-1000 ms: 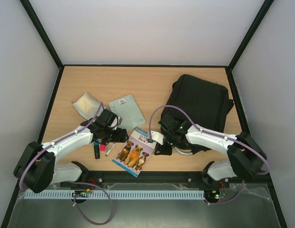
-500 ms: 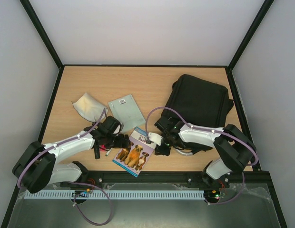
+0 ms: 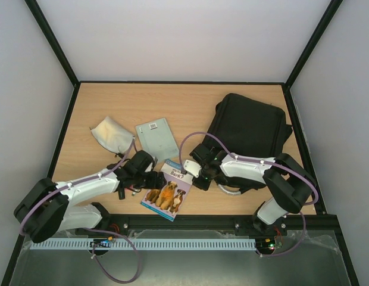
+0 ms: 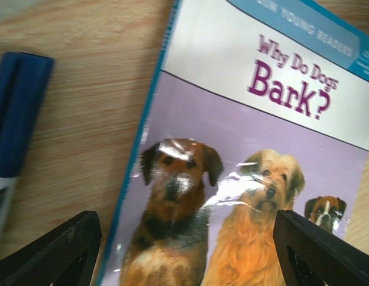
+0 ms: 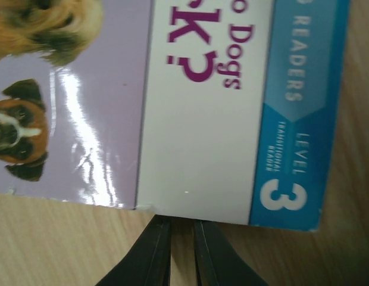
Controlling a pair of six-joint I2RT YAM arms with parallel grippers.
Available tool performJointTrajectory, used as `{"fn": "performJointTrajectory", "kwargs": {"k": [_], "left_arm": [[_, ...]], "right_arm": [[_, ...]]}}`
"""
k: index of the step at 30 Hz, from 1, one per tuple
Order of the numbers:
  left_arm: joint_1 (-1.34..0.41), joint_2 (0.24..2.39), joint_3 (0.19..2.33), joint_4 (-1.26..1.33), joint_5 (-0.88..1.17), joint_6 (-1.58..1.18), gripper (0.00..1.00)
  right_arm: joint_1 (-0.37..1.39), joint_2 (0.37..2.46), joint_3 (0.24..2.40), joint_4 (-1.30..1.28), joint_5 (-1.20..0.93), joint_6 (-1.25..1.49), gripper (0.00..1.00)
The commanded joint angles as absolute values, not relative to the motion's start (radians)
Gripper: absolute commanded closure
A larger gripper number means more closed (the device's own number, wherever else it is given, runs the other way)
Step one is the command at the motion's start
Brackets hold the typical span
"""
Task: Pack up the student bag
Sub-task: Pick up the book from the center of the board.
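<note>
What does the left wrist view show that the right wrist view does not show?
Only the left wrist view: a blue marker beside the book, the brown dog, and the left end effector, jaws wide apart. Only the right wrist view: the Level 3 label and the right end effector, jaws almost together at the book's edge. Both: the book on the wooden table.

My top camera looks down on the whole tabletop [image 3: 190, 101]; both wrist cameras sit close over the book [image 3: 168, 190], which all three see.
</note>
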State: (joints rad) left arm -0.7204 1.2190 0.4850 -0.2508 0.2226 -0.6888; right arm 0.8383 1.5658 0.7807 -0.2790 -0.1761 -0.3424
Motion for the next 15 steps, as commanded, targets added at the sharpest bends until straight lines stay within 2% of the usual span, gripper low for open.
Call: {"fn": "performJointTrajectory", "kwargs": {"k": [1,9,15], "left_arm": [[-0.778,1.233,0.442,-0.255,0.226,-0.750,0.17],[-0.907,1.229,0.444,-0.197,0.202,-0.840,0.18],[-0.945,1.120,0.415,-0.212,0.138,-0.891,0.20]], "right_arm": [[0.842,1.597,0.792,-0.254,-0.033,-0.304,0.87],[0.807,1.545,0.804,-0.263,0.045,-0.295,0.85],[0.738,1.420,0.822,-0.385,0.041,-0.322,0.76]]}}
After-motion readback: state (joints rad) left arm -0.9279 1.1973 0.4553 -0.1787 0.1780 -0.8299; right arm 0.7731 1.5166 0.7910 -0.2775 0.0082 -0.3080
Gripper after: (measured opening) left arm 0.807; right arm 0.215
